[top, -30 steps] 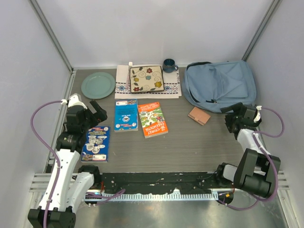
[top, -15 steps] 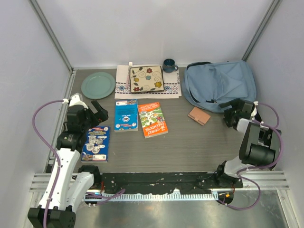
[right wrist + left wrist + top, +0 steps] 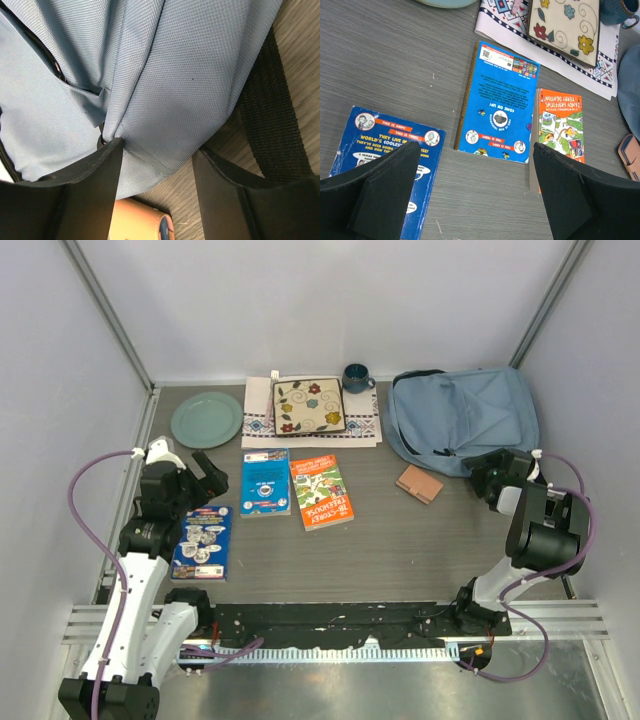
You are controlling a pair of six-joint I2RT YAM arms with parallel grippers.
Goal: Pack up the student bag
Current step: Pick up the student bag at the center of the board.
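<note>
The student bag [image 3: 460, 420], a light-blue backpack, lies flat at the far right. My right gripper [image 3: 490, 476] is open at its near edge. In the right wrist view [image 3: 157, 165] the jaws stand apart either side of the bag's bottom fabric fold [image 3: 150, 65], not closed on it. A black strap [image 3: 272, 115] lies to the right. A tan case [image 3: 419, 483] lies just left of that gripper. My left gripper [image 3: 208, 478] is open and empty above the table, between a dark blue book [image 3: 203, 540] and a blue book [image 3: 265, 483]. An orange book [image 3: 322, 492] lies beside them.
A green plate [image 3: 207, 418] sits at the far left. An embroidered white mat [image 3: 312, 425] holds a floral square dish [image 3: 309, 405], with a dark blue mug [image 3: 357, 377] behind it. Grey walls close in on both sides.
My right arm has folded and pushed its gripper forward to the bag's near edge. My left arm has barely moved.
</note>
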